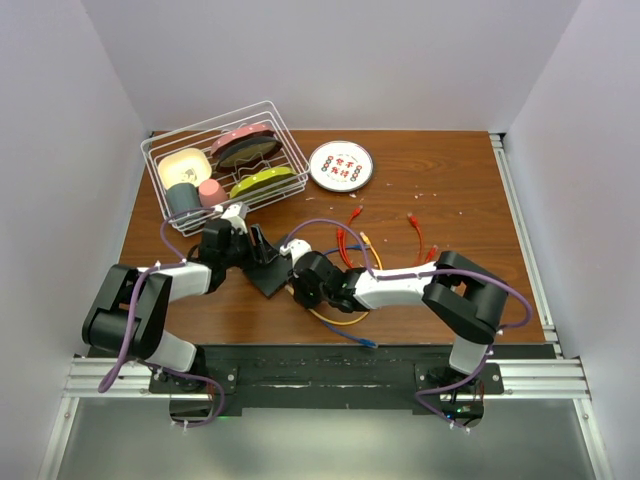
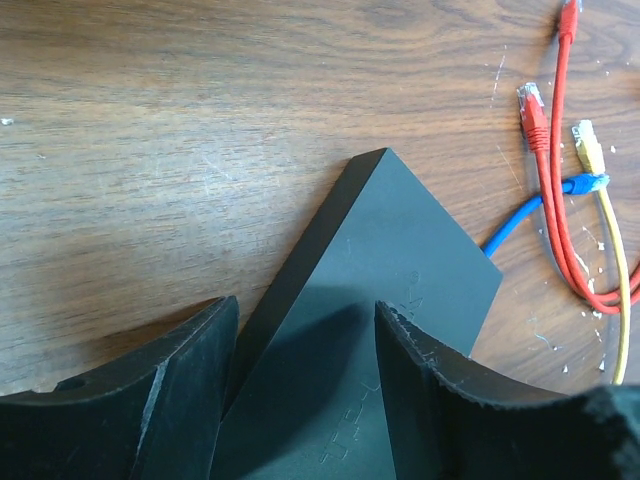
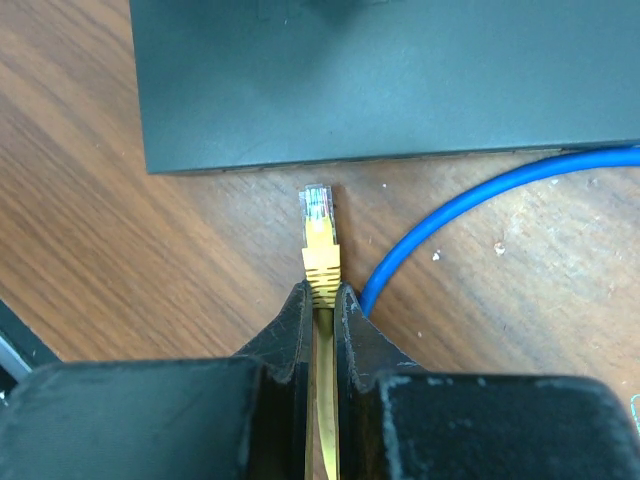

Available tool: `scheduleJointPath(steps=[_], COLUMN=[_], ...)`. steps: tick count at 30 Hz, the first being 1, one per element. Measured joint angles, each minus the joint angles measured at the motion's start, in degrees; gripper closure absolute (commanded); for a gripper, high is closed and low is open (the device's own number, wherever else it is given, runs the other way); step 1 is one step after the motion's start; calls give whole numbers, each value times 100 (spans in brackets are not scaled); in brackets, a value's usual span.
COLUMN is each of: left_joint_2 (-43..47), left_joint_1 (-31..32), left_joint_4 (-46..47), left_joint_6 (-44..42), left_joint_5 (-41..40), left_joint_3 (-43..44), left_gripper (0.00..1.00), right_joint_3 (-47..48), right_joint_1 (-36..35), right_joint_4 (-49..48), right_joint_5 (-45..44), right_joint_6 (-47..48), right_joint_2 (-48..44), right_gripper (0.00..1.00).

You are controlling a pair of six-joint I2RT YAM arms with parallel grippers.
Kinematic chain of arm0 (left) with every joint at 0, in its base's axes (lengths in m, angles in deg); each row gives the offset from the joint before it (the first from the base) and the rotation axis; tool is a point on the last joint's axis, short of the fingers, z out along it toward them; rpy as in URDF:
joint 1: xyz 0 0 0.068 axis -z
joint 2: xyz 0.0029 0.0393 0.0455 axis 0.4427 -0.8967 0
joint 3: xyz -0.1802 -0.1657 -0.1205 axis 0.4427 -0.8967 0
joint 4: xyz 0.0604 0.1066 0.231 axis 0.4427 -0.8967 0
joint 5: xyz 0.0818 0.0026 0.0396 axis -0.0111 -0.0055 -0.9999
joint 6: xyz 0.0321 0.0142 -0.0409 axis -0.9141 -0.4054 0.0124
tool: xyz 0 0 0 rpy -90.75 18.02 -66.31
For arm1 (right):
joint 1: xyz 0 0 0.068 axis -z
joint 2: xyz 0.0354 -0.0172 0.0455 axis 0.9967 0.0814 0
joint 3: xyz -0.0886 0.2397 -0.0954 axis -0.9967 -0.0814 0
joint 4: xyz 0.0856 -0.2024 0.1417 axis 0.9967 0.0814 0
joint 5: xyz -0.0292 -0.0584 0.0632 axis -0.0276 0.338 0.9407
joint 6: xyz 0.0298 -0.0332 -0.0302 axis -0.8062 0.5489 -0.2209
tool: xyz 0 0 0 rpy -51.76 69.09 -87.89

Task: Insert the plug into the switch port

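Two black grippers work over a grained, scuffed wooden table (image 2: 150, 150): the left gripper (image 2: 305, 325) stands with jaws apart astride the flat, sharp-cornered matte-black switch (image 2: 400, 240), contact not discernible. The right gripper (image 3: 322, 300) is clamped on a yellow cable (image 3: 322, 420) just behind its clear-tipped plug (image 3: 319, 215), which points at the switch's near edge, bare wood between. One glossy blue cable (image 3: 470, 200) curves just right of the plug.
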Motion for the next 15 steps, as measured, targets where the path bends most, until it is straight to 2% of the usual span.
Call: scheduleJointPath(steps=[15], left_joint_2=[-127], left_joint_1=[-7], left_joint_4=[175], left_joint_6=[55], left_joint_5=[199], left_joint_3=[0], left_gripper=[42], right_joint_3=[22], right_joint_1=[-210], right_joint_4=[-90], right_joint_5=[-286], right_joint_6=[131], right_joint_2=[42], right_gripper=[100])
